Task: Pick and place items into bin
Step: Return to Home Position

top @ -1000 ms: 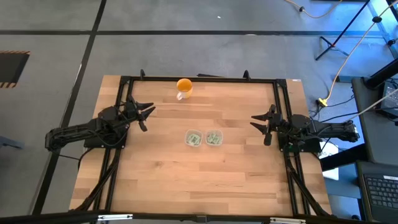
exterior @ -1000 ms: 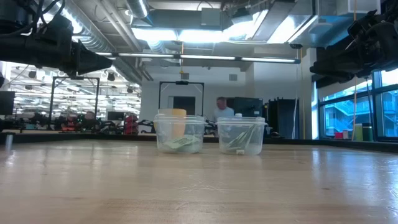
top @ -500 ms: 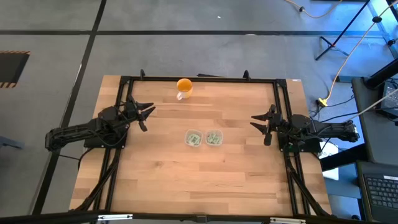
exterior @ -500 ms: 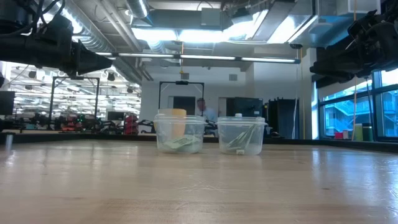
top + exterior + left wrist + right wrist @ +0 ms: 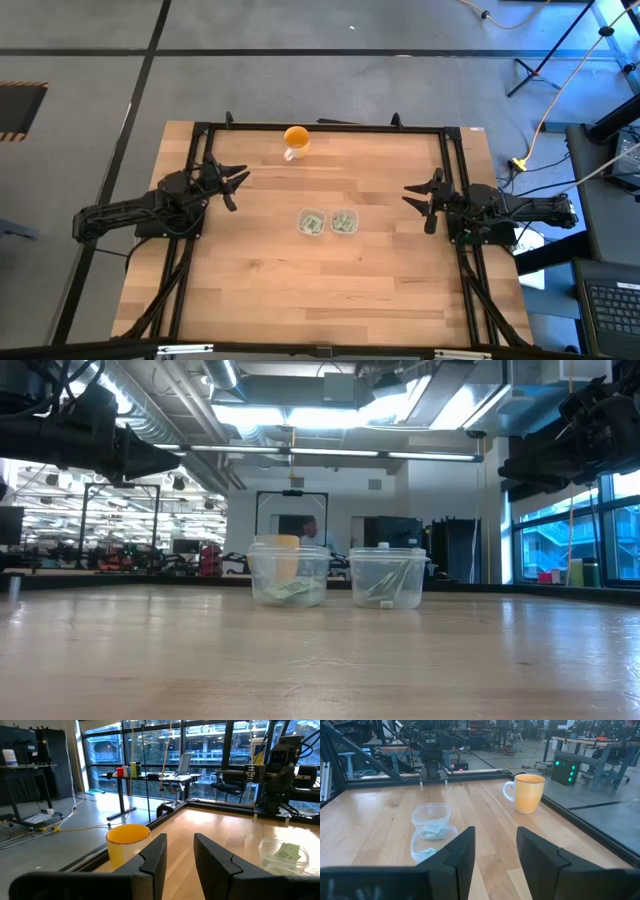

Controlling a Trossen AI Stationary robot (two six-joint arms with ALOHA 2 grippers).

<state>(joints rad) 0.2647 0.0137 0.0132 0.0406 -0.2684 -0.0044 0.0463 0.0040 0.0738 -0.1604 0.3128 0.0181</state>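
Idle, nothing held.
Left tool at 9 o'clock, right tool at 3, both spread. Packets lie in two clear bins at bench centre; retract high, clear of their rims.

Grey floor lies around the wooden worktop; tall windows (a desk stands before them), bright ceiling lights.

Packets too small to count — orange cup partly hidden behind left bin, low view.
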